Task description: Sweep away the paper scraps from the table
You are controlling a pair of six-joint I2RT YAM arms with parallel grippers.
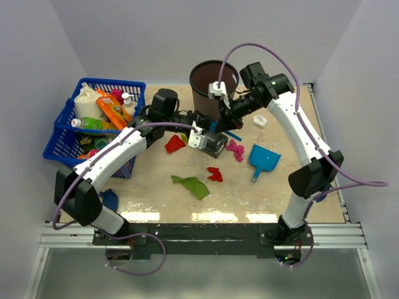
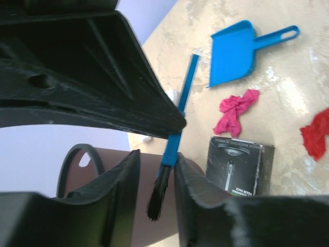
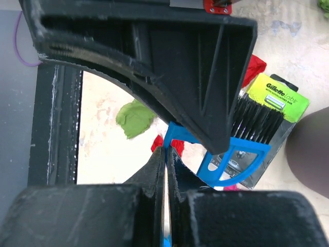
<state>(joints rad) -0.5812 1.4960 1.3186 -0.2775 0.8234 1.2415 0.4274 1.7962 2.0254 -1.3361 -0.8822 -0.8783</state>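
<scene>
Far off the outer side of my left claw (image 2: 157, 160), a blue lattice plastic basket (image 1: 62, 140) sits at the left edge of the table (image 1: 156, 208), stuffed with bottles and pouches. Nearward of the claw, mottled sandy-beige surface runs open to the metal front rail (image 1: 199, 232).

Paper scraps (image 1: 215, 175) are all on the tabletop, all thin and crumpled. A red wad (image 1: 176, 143) lies just beside my left claw on its outer side. A flat green wad (image 1: 193, 185) lies nearer the rail.

Left claw: matte black fingers (image 2: 115, 200) stand a narrow gap apart, flanking the brush (image 2: 185, 92) at its black bristle tuft. I cannot tell whether the pads press it.

Just beyond both claws stands a round brown bin (image 1: 209, 81) with a smooth wall, so room is tight that way. Just nearward of them lies a rectangular black-and-lime box (image 1: 214, 147), printed card.

Right claw (image 3: 165, 152): fingers pressed together, pinching the brush's thin, flat blue handle. The bristle fan hangs over the box.

On the right claw's near outer side lies a pink wad (image 1: 235, 150). Past it lies a blue plastic dustpan (image 1: 265, 159), a shallow scoop with a looped handle. A white wad (image 1: 260, 120) lies just beside the claw's outer side, close to the forearm. A blue crumpled scrap lies between the dustpan and the right edge.
</scene>
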